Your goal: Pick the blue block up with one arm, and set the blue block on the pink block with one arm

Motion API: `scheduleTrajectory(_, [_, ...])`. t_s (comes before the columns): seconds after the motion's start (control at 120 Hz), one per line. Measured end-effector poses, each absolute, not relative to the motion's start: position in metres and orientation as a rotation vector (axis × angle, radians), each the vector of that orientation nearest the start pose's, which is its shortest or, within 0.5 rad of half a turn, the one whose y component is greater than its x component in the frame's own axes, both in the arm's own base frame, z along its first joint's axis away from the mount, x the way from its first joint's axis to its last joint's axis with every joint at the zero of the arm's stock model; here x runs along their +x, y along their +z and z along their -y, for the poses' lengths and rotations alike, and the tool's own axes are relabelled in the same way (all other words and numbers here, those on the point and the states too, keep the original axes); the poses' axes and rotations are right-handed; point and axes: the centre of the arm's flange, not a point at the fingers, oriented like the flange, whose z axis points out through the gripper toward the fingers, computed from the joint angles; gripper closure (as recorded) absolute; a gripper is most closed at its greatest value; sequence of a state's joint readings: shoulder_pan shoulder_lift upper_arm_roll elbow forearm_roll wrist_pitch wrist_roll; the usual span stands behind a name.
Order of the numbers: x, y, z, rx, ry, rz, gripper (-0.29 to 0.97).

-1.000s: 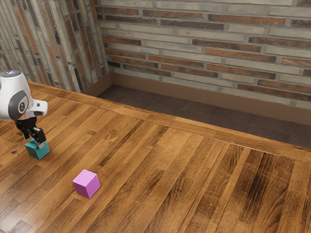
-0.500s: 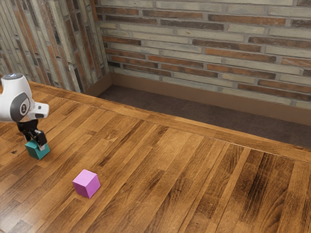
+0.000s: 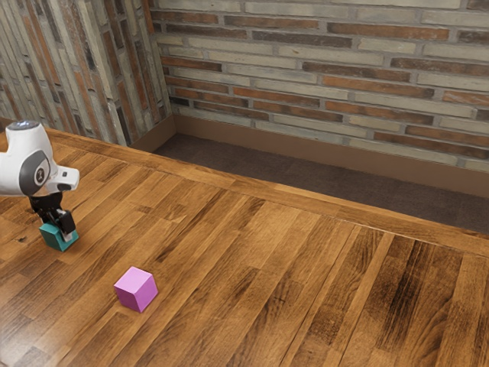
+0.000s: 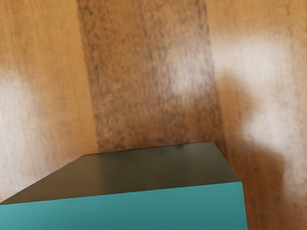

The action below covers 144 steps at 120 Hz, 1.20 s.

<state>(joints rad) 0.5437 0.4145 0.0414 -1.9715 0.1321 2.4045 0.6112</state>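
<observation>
Exterior view. You see the arm's white hand [image 3: 25,162] at the exterior view's left edge, above the wooden table [image 3: 290,290]. The black gripper [image 3: 56,228] points straight down and stands low over the blue block [image 3: 52,240], which renders as a teal cube. The gripper covers some of the block's upper part, so you see the block's lower faces beneath it and part of its top face left of the fingers. From this angle you cannot tell whether the gripper has closed on the block or merely straddles it, and you cannot make out any contact at the block's sides. The block's base appears to meet the table top. You cannot confirm a gap beneath it.

The pink block [image 3: 136,289] rests flat on the table, nearer the camera and toward the exterior view's right of the blue block. The two blocks are well apart, with bare planks between them, and nothing lies on the pink block's top face.

Behind the table you see a strip of dark floor [image 3: 321,172] and a brick wall [image 3: 321,76].

Wrist view. The blue block [image 4: 144,206] lies directly under the hand, with its teal top face lit and one side face in shadow. Beyond it you see the table's grain [image 4: 148,72], and a soft shadow falls across the planks beside the block.
</observation>
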Motion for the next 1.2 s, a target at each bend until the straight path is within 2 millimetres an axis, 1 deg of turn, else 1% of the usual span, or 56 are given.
scheduleTrajectory(0.075, [0.514,0.261,-0.340,-3.036,0.068,-0.194,0.02])
scheduleTrajectory(0.342, [0.515,0.263,-0.341,-3.035,0.059,-0.191,0.21])
scheduleTrajectory(0.575, [0.516,0.264,-0.341,-3.033,0.059,-0.188,0.29])
scheduleTrajectory(0.808, [0.515,0.266,-0.342,-3.030,0.055,-0.177,0.30])
scheduleTrajectory(0.892, [0.516,0.273,-0.341,-3.026,0.042,-0.173,0.30])
scheduleTrajectory(0.967, [0.519,0.284,-0.334,-3.028,0.018,-0.179,0.31])
scheduleTrajectory(1.017, [0.516,0.292,-0.327,-3.035,0.002,-0.172,0.31])
scheduleTrajectory(1.083, [0.512,0.308,-0.317,-3.042,-0.032,-0.162,0.31])
scheduleTrajectory(1.142, [0.505,0.321,-0.306,-3.050,-0.054,-0.155,0.31])
scheduleTrajectory(1.2, [0.497,0.329,-0.288,-3.060,-0.062,-0.168,0.31])
